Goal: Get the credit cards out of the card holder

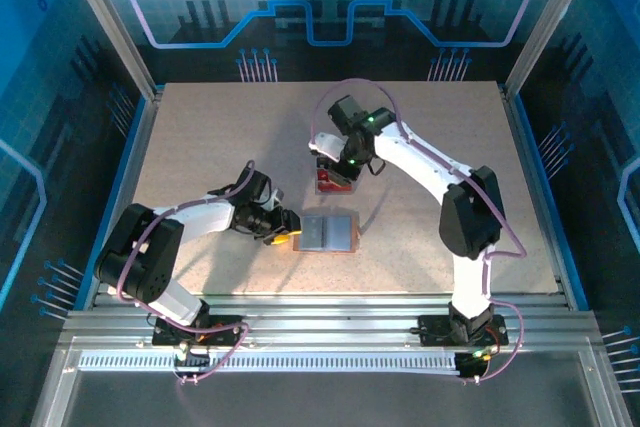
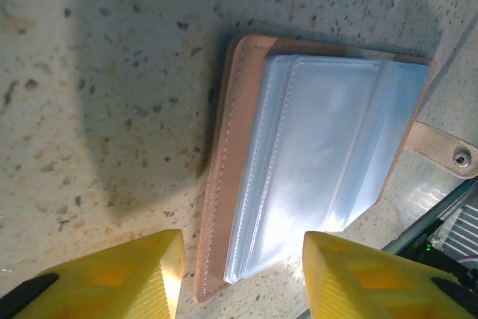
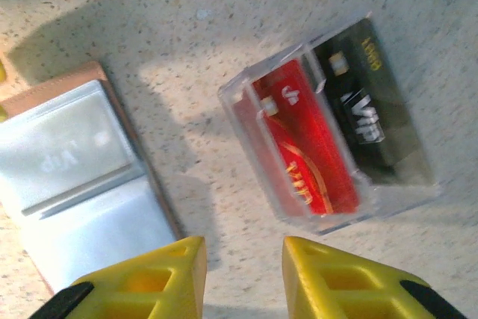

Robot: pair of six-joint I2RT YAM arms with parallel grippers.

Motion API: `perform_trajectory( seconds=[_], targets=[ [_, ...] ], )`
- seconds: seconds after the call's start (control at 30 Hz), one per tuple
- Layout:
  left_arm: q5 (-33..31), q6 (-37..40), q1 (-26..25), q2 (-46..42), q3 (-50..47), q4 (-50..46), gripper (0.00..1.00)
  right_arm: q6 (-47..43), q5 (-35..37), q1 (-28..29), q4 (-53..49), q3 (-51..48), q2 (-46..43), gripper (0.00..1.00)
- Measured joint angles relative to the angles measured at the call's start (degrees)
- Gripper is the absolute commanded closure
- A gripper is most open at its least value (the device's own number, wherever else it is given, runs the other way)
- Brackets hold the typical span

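Since the red card (image 3: 306, 140) and black VIP card (image 3: 370, 113) lie in the clear tray (image 3: 240, 89), the right gripper (image 3: 243, 259) hovers by them, spread and empty. The left gripper (image 2: 243, 259) straddles a corner of the open card holder (image 2: 314, 162) on the table (image 2: 112, 110), likely steadying it; pinching or not, I cannot tell.

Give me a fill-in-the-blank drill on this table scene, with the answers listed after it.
1. The card holder lies ___ on the table.
2. The clear tray holds a red card beside a ___ one.
3. The left hand, at the card holder's edge, has ___ fingers.
Missing words: open; black; yellow.
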Motion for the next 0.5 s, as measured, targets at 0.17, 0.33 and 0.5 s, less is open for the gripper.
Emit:
perform_trajectory(
  seconds=[0.17, 0.33, 0.5],
  targets=[
    [1.27, -1.53, -0.48, 0.0, -1.73, 2.38, 0.54, 8.74, 0.02, 1.11, 5.64, -10.14, -6.56, 0.68],
    [1.66, -2.62, -1.92, 0.0, -2.08, 3.21, 0.54, 15.5, -0.11, 2.54, 9.77, -17.25, -12.59, 0.7],
    [1.38, -3.17, -2.12, -0.09, -2.08, 3.39, 0.54, 24.98, -3.48, 3.48, 17.62, -25.83, -18.29, 0.79]
  ],
)
